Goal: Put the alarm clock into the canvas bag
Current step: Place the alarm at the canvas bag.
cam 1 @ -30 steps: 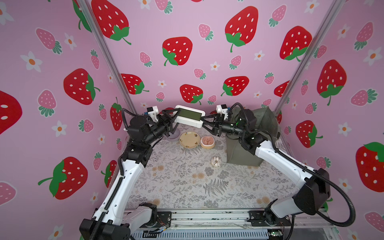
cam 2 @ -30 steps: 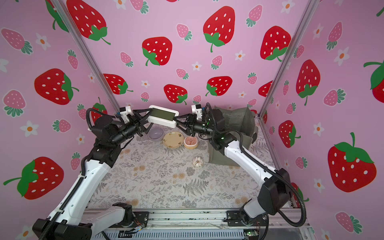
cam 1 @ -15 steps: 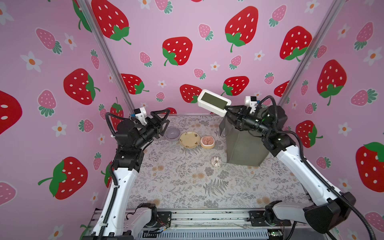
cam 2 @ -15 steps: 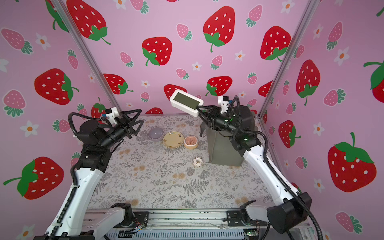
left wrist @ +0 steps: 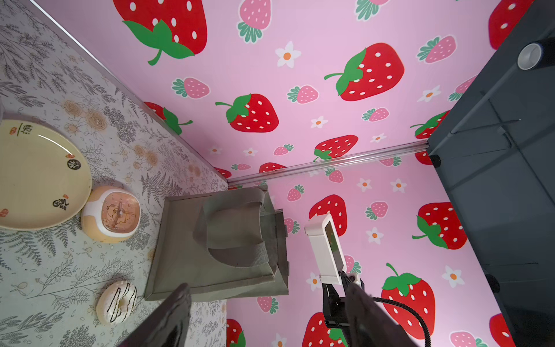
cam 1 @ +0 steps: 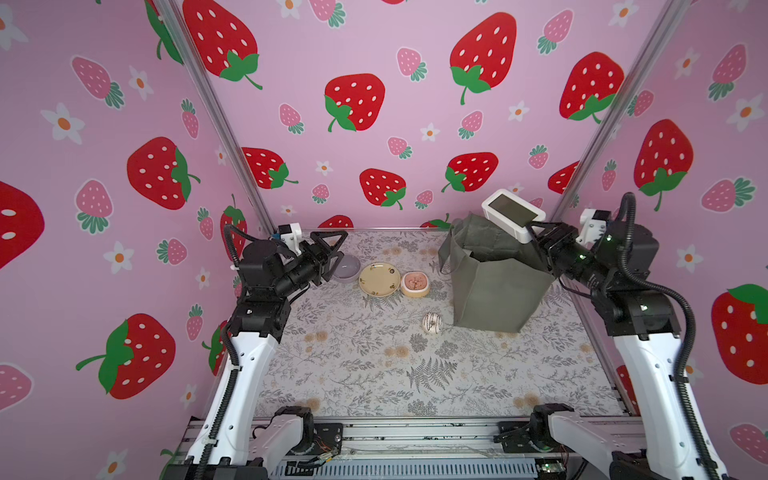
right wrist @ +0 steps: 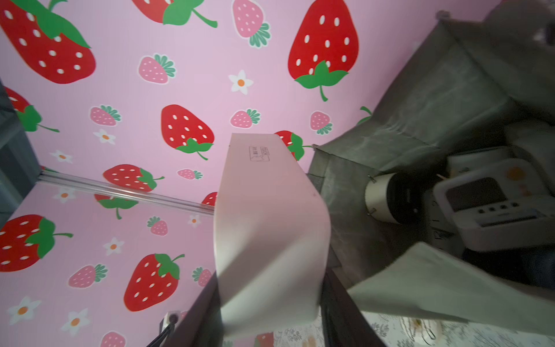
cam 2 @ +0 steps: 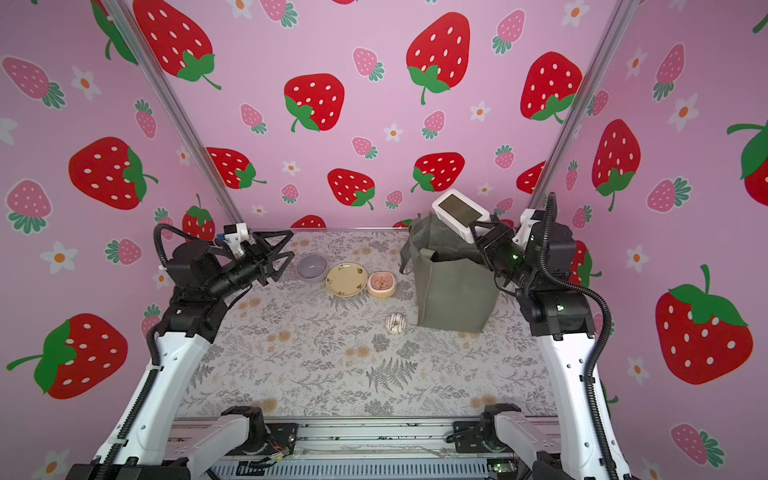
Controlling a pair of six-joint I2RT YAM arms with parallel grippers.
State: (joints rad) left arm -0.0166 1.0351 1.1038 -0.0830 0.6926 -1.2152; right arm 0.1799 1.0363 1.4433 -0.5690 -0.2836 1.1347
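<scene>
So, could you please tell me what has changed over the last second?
The left gripper let go of the white alarm clock and drew back, jaws open. The right gripper, still clamped on it, carried it across to above the canvas bag. The bag, plate and doughnut stayed put.

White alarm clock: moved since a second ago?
Yes. The white alarm clock, in the right gripper, went from above the yellow plate to over the canvas bag.

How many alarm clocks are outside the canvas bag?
2: white clock held by the right gripper above the canvas bag; pink clock on the table beside the yellow plate.
</scene>
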